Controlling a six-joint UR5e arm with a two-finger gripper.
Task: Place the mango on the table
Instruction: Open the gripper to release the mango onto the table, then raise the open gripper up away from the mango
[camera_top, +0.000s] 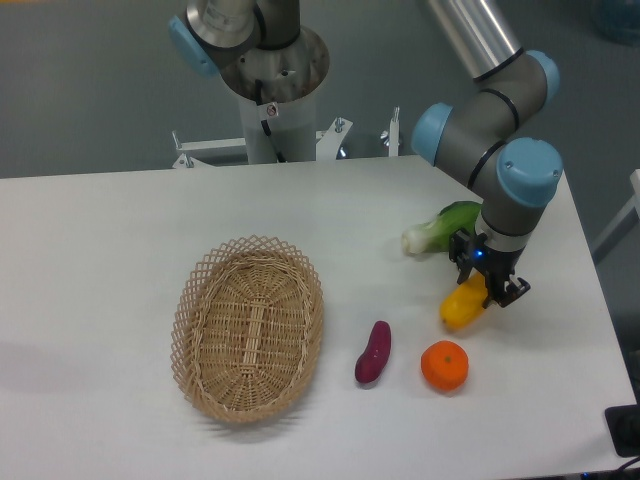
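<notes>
One arm reaches down from the upper right of your view, and its gripper (487, 292) sits low over the right part of the white surface (120, 260). You will see the jaws pinching the mango (461, 305), the yellow elongated fruit, at its upper right end. The mango tilts, its lower left end pointing toward the surface; whether that end touches the surface or hangs just above it cannot be told from this view.

Four other items lie on the surface around it:

1. The orange (444, 365) rests just below the mango, near but apart from it.
2. The purple vegetable (374, 352) (small, oblong, slightly curved) lies left of the orange, between the orange and the basket.
3. The wicker basket (196, 330) is oval, woven and open on top, left of centre, well apart from the mango. No fruit shows inside it.
4. The green and white vegetable (440, 228) lies behind the gripper, its white end pointing left; the arm's wrist hides its right end.

Note that the arm's base column (272, 100) stands at the far edge of the surface, top centre. The wrist joints carry light blue caps.
</notes>
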